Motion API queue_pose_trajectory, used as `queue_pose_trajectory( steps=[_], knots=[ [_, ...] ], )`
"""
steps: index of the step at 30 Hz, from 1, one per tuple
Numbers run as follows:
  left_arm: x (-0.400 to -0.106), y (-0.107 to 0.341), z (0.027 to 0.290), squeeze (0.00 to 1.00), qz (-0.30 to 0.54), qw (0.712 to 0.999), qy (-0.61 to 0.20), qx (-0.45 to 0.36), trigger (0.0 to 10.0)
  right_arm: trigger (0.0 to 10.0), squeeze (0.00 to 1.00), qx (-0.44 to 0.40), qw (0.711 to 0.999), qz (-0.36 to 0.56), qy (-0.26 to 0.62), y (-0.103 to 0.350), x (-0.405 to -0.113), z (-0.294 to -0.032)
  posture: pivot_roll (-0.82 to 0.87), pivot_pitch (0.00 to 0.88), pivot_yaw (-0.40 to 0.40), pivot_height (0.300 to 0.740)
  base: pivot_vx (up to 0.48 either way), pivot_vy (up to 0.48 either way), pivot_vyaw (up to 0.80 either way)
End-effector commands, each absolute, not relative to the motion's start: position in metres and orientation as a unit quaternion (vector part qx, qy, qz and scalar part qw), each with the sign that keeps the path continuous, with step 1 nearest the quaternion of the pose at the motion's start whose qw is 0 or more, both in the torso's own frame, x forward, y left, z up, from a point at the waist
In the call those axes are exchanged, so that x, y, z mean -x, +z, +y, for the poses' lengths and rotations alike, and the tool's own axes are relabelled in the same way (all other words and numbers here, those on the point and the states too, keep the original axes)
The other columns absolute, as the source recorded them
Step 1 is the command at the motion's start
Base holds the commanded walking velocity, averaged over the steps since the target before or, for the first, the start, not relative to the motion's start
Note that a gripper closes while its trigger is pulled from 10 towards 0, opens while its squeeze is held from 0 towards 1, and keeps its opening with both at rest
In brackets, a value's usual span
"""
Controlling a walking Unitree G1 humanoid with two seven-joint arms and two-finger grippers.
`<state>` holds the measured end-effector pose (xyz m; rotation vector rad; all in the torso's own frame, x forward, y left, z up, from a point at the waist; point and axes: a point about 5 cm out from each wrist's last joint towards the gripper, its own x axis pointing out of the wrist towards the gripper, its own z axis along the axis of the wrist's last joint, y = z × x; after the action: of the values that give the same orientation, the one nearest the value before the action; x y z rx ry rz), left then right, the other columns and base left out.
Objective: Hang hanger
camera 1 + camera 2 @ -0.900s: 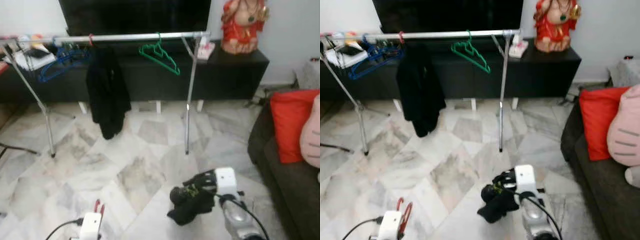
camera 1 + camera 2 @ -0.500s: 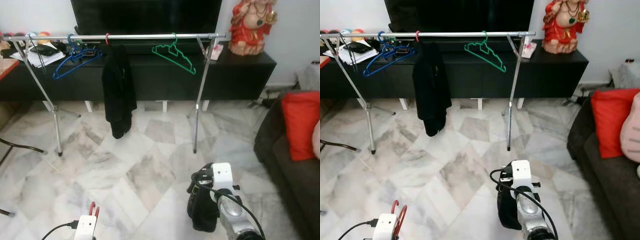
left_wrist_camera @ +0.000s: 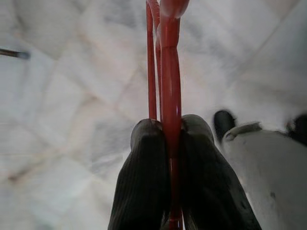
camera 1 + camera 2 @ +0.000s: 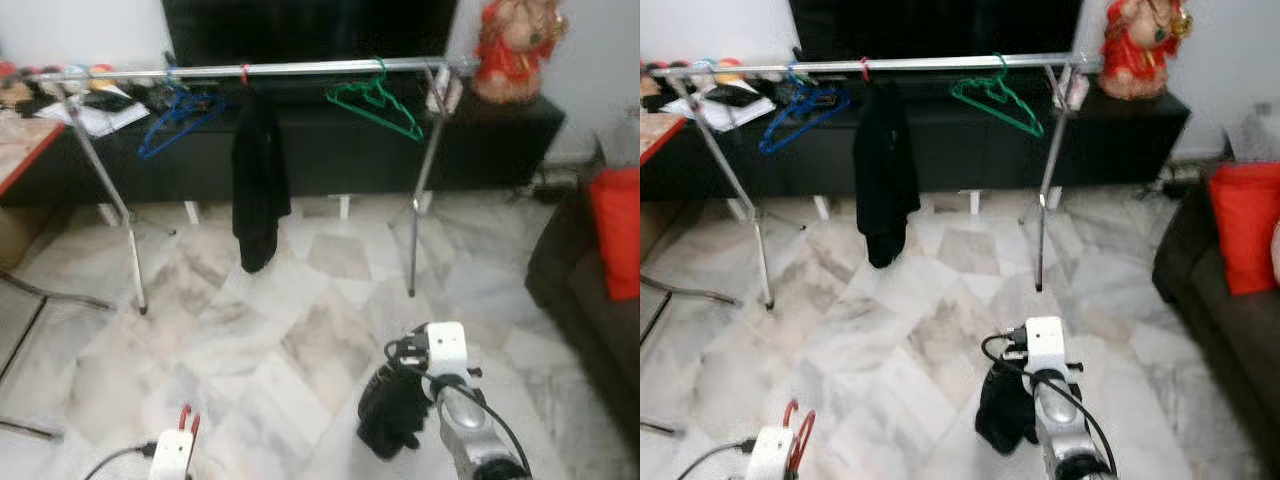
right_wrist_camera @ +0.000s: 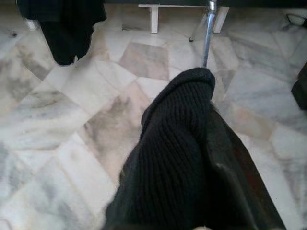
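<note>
A red hanger (image 3: 163,72) is pinched between the two black fingers of my left gripper (image 3: 165,132), which is shut on it low at the bottom left; its hook (image 4: 795,428) pokes up above the wrist. My right gripper (image 4: 402,390) is low on the right, shut on a black knit garment (image 5: 177,143) that drapes over its fingers and hides them. Ahead stands a silver clothes rail (image 4: 300,68). On it hang blue hangers (image 4: 175,110), a black garment (image 4: 258,180) on a red hook, and a green hanger (image 4: 378,100).
Behind the rail are a black TV console (image 4: 480,140) and a red statue (image 4: 515,45). A dark sofa with a red cushion (image 4: 615,240) is on the right. A table (image 4: 20,140) stands at the left, with papers (image 4: 95,115) behind it. Marble floor (image 4: 250,330) lies between me and the rail.
The camera has shifted, so the rail sits further right in the picture. The black knit garment on my right gripper went from bunched to hanging down. The left gripper still holds the red hanger.
</note>
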<state>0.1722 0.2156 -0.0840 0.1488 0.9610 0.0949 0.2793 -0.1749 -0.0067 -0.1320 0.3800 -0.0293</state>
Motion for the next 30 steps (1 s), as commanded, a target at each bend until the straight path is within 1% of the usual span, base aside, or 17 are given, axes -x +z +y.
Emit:
queue_pose_trajectory(
  steps=[1, 9, 18, 24, 27, 30],
  knots=[
    [-0.1731, -0.0839, 0.2143, 0.0, 0.462, 0.882, 0.039, -0.078, 10.0, 10.0, 0.0, 0.065, 0.979, 0.19, -0.026, -0.0067, -0.2783, -0.1811, -0.11, 0.0, 0.011, 0.727, 0.0, 0.364, -0.8],
    [-0.172, -0.0831, 0.2207, 0.0, 0.463, 0.882, 0.042, -0.078, 10.0, 10.0, 0.0, 0.065, 0.979, 0.191, -0.022, -0.0066, -0.2788, -0.1802, -0.11, 0.0, 0.011, 0.727, 0.0, 0.335, -0.8],
    [-0.1727, -0.083, 0.2194, 0.0, 0.461, 0.883, 0.039, -0.08, 10.0, 10.0, 0.0, 0.069, 0.978, 0.195, -0.02, -0.0073, -0.2788, -0.1802, -0.11, 0.0, 0.011, 0.727, 0.0, 0.0, -0.8],
    [-0.1737, -0.0831, 0.2164, 0.0, 0.459, 0.884, 0.035, -0.08, 10.0, 10.0, 0.0, 0.069, 0.978, 0.198, -0.021, -0.008, -0.2787, -0.1802, -0.11, 0.0, 0.011, 0.727, 0.0, 0.0, 0.0],
    [-0.174, -0.0829, 0.2165, 0.0, 0.459, 0.884, 0.035, -0.079, 10.0, 10.0, 0.0, 0.069, 0.978, 0.198, -0.021, -0.008, -0.2786, -0.1803, -0.11, 0.0, 0.011, 0.727, 0.0, 0.0, -0.8],
    [-0.1747, -0.0823, 0.2174, 0.0, 0.456, 0.886, 0.035, -0.078, 10.0, 10.0, 0.0, 0.072, 0.978, 0.196, -0.019, -0.0078, -0.2786, -0.1799, -0.1, 0.0, 0.011, 0.727, 0.0, 0.0, 0.0]
  ],
)
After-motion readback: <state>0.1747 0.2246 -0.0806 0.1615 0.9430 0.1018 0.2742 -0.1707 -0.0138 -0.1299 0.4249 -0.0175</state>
